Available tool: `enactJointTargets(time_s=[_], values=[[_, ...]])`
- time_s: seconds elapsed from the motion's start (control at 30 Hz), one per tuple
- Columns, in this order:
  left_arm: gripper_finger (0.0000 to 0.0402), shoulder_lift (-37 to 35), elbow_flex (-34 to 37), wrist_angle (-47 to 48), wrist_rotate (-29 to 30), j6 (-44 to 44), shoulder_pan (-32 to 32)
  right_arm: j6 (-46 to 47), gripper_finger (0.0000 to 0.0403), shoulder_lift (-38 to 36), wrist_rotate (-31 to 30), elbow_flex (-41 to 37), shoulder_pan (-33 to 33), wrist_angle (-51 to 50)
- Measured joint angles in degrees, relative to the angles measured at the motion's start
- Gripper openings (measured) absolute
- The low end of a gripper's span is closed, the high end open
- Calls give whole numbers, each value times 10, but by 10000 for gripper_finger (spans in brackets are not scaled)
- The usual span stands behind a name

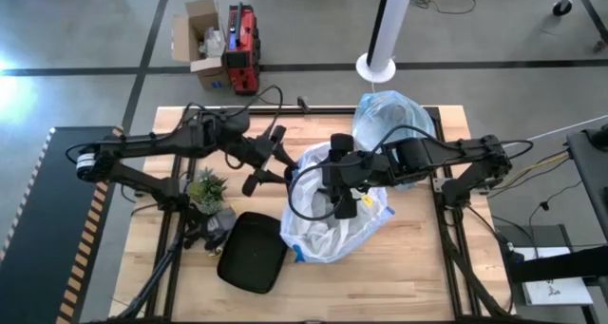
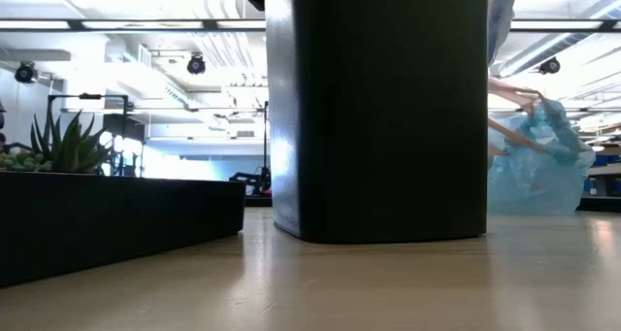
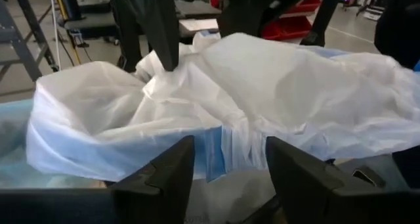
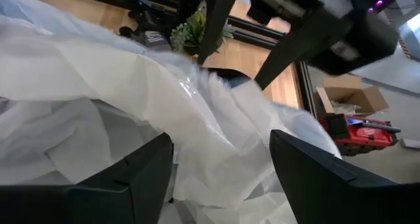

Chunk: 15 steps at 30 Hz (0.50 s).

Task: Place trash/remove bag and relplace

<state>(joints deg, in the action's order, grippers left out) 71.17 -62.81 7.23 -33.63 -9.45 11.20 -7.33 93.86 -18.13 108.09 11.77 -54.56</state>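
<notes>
Both arms are working over the bin (image 2: pixel 378 108) at the middle of the desk (image 1: pixel 418 276), fitting a white bag (image 1: pixel 332 219) over its mouth. This looks like the replacement step: the light-blue bag (image 1: pixel 389 115) is sitting bunched up at the back edge of the desk, just right of centre, close behind the bin, so the old liner appears to be already out. No loose trash is showing on the desk; whether any is inside the blue bag cannot be told.

The left gripper (image 1: pixel 275 167) is reaching in at the white bag's left edge. In the left wrist view its 2 fingers (image 3: pixel 164 178) are standing apart, with the bag's blue-striped hem (image 3: pixel 230 152) lying between them but not pinched. The right gripper (image 1: pixel 344 202) is hanging over the middle of the bag; in the right wrist view its fingers (image 4: pixel 141 175) are also spread wide, with white plastic billowing just in front of them and nothing gripped.

The black lid (image 1: pixel 253 253) is lying flat on the desk just beside the bag, and a small plant (image 1: pixel 207 189) is standing to the left.

The next move likely calls for each gripper to close on the hem at opposite sides and pull it down around the rim, keeping the thin plastic from slipping or tearing.
</notes>
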Motion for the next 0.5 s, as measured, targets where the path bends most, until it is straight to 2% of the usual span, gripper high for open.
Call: enactJointTargets(time_s=[0.17,0.37,0.5], values=[[117,9,0,-24,3,-5,-4,-1,232,0,0,0,0,1],[15,7,0,-38,58,-17,-4,-2,241,0,0,0,0,3],[8,7,0,-34,62,-26,-4,-8,249,0,0,0,1,4]])
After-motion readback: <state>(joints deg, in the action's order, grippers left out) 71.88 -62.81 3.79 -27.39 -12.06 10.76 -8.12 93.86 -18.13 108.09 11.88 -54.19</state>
